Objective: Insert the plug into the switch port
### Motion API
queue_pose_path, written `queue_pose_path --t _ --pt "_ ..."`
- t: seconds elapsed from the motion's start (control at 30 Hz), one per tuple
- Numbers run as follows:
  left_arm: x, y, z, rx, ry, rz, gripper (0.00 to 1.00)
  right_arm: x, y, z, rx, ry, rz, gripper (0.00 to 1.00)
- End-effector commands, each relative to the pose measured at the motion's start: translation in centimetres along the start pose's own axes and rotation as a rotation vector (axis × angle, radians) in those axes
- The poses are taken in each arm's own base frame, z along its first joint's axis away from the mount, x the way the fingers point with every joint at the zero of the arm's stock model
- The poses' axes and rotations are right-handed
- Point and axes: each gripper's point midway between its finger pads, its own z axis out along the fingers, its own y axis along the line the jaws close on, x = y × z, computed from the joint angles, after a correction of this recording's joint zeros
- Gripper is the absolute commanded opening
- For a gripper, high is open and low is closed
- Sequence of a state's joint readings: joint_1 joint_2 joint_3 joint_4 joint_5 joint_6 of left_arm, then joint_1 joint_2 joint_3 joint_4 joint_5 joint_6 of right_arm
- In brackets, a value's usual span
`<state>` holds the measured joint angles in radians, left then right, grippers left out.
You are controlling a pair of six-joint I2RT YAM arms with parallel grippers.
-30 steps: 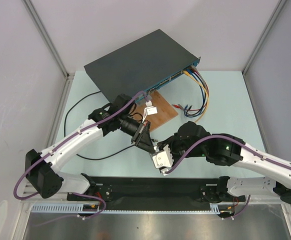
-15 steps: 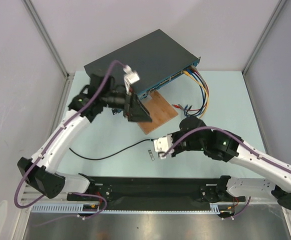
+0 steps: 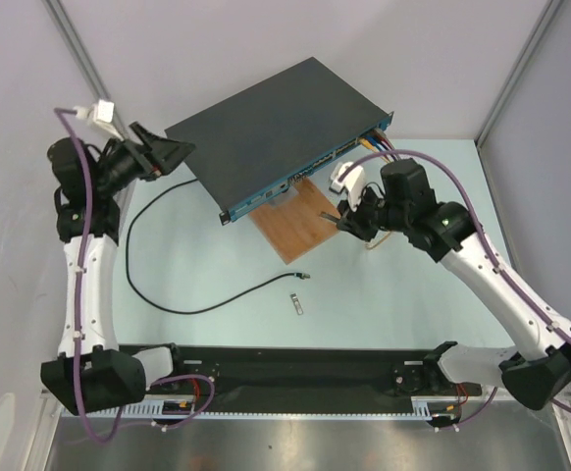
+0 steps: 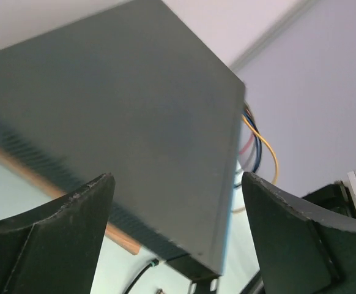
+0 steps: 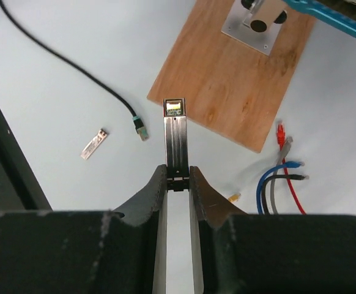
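Top view. Plug (image 3: pixel 303 277) lies loose on the table (image 3: pixel 217 245), at 6 o'clock from the board (image 3: pixel 300 221), unheld and well apart from both arms. Switch (image 3: pixel 276 118) sits at 12 o'clock, with the port row (image 3: pixel 310 165) along its blue face. Left fingers (image 4: pixel 62 226) are wide with nothing between them, raised at 9 o'clock of the switch. Right fingers (image 5: pixel 146 197) are narrow, pinching a silver stick (image 5: pixel 175 138) near the board's 3 o'clock edge. Second stick (image 3: pixel 295 304) is on the table, just 6 o'clock of the plug.
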<state>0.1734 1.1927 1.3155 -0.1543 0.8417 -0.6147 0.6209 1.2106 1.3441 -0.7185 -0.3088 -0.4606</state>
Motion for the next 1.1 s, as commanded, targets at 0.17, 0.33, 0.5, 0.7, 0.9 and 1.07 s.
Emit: queue_pose_path --t 0.17,0.33,0.5,0.7,0.9,1.07 --pt "2.5 4.8 -2.3 -0.083 -0.093 -0.224 0.92 -1.7 -4.5 1.4 0.068 -0.023 0.283 0.0" --pt "4.8 6.2 -1.8 -0.05 -0.075 -0.372 0.95 -2.3 -6.9 2.0 0.144 -0.034 0.351 0.0" --pt "5.5 7.0 -0.7 -0.03 -0.058 -0.407 0.95 -3.2 -7.1 2.9 0.134 -0.055 0.385 0.0" --pt "6.2 6.6 0.5 -0.001 -0.034 -0.419 0.92 -4.2 -7.6 4.1 0.156 -0.07 0.399 0.0" --pt "8.0 6.7 2.1 -0.013 0.032 -0.457 0.85 -5.4 -8.0 4.6 0.163 -0.09 0.407 0.0" --pt "9.0 6.6 3.1 -0.025 0.062 -0.472 0.61 -6.0 -7.0 5.2 0.148 -0.09 0.394 0.0"
